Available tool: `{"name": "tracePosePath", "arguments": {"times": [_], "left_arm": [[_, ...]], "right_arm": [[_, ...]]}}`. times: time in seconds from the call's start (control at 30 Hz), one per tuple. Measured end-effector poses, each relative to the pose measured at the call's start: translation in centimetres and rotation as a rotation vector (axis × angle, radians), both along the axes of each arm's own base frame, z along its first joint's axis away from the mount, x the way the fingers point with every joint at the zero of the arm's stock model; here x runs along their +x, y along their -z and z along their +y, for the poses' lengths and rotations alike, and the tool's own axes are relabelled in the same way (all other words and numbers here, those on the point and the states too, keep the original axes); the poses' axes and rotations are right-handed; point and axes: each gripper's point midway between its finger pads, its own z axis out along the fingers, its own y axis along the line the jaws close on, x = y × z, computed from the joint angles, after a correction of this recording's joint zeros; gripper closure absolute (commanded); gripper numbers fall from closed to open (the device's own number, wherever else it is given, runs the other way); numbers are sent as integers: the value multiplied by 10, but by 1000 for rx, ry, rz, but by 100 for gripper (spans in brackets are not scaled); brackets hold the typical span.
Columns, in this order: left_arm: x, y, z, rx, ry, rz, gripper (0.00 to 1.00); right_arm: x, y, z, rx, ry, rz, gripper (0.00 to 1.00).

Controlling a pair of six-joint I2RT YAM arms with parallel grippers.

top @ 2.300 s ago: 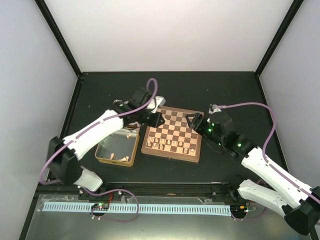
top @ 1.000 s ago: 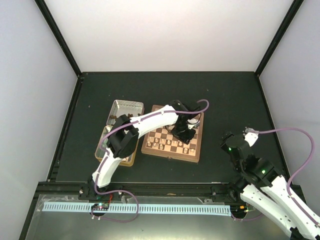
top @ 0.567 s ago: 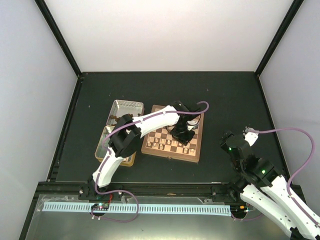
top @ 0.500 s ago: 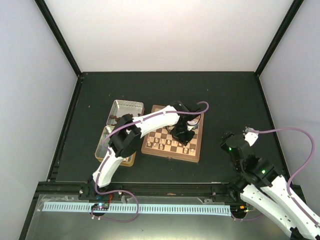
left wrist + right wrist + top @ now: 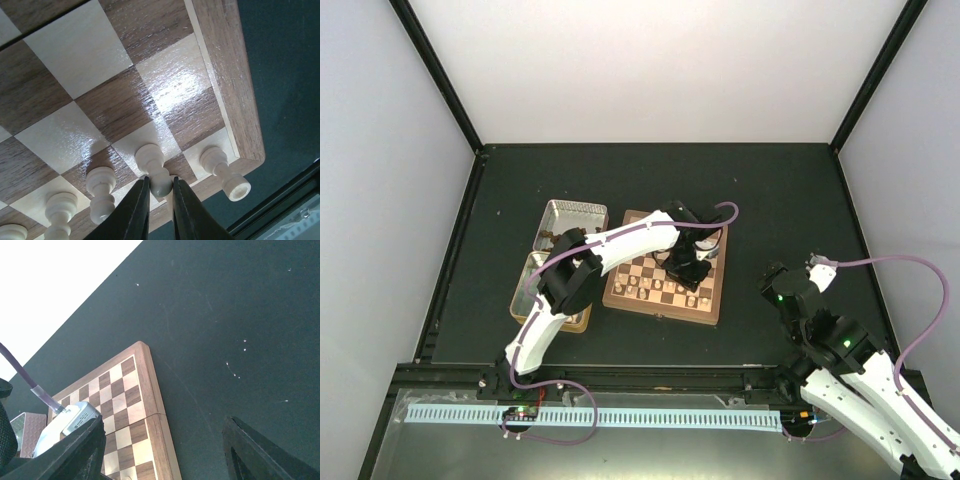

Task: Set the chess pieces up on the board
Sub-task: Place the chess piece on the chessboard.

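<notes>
Top view: the left pincer [image 5: 682,268] reaches over the board [image 5: 660,312]; the right pincer [image 5: 775,275] hangs well apart. Left wrist: it clenches a pale piece [image 5: 155,170] standing in the second row, so placement seems done; next, release and lift straight. Right wrist: the pincer gapes, empty.

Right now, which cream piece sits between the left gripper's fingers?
The piece diagonally in from the board corner: the left gripper pinches its top. The corner piece and the rest of the row stand clear.
</notes>
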Motion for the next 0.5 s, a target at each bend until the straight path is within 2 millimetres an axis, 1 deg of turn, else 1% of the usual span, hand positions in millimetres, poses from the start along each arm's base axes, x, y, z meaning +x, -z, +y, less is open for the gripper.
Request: {"name": "tracePosePath", "arguments": {"times": [0.07,0.17,0.5], "left_arm": [[-1,0,-1,-5,1,5,88],[-2,-1,-2,-10,1,11,88],[-1,-2,-6,-31,2,12,83]], "right_arm": [[0,0,0,0,-1,0,35],[0,0,1,2,-3,2,35],[0,0,1,3,-6,3,35]]}}
